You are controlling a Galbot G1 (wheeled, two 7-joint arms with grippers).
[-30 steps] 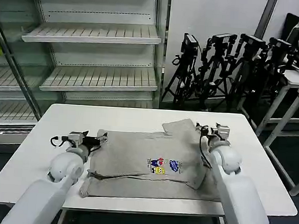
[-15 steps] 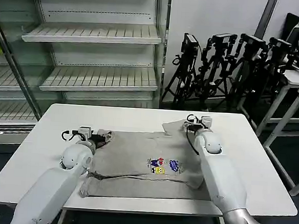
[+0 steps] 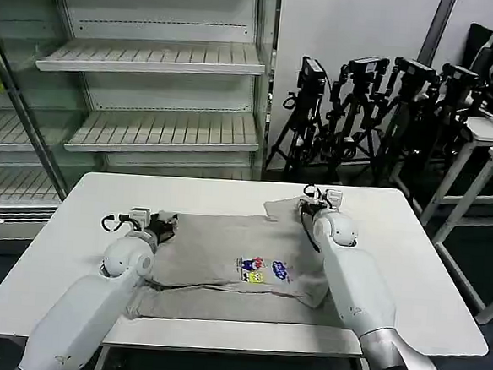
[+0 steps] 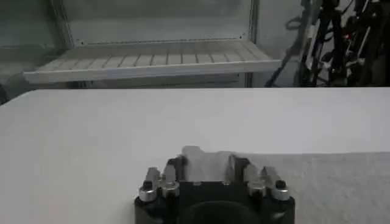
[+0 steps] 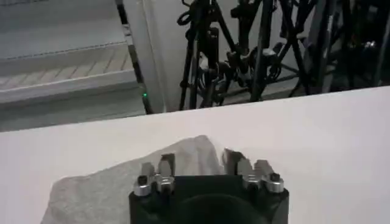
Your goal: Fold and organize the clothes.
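Shirt point(image 3: 232, 269) lies flat on the white counter point(image 3: 74, 224), print up, near hem doubled into a loose fold along the near edge. That fold sits close to the counter lip; any tug toward the robot likely slides it off.

Left pincer point(image 3: 161, 223) is down at the shirt's far-left corner. In the left wrist view its fingers point(image 4: 233, 165) straddle a small bump of cloth point(image 4: 204, 161), clamped shut on the fabric between them. Risk: it closes on one layer only or misses, and the corner drops mid-fold.

Right pincer point(image 3: 311, 205) is at the far-right sleeve point(image 3: 283, 209). In the right wrist view the fingers point(image 5: 230, 159) have the sleeve tip point(image 5: 195, 152) bunched between them; can't tell if it's pinching yet. Same risk, plus the sleeve is already crumpled, so a lift may drag a wad rather than an edge.

If one side holds and the other doesn't, the fold goes skewed and the print ends off-centre.

Shelving point(image 3: 154, 60) and tripods point(image 3: 370, 109) behind are well apart, no collision concern.
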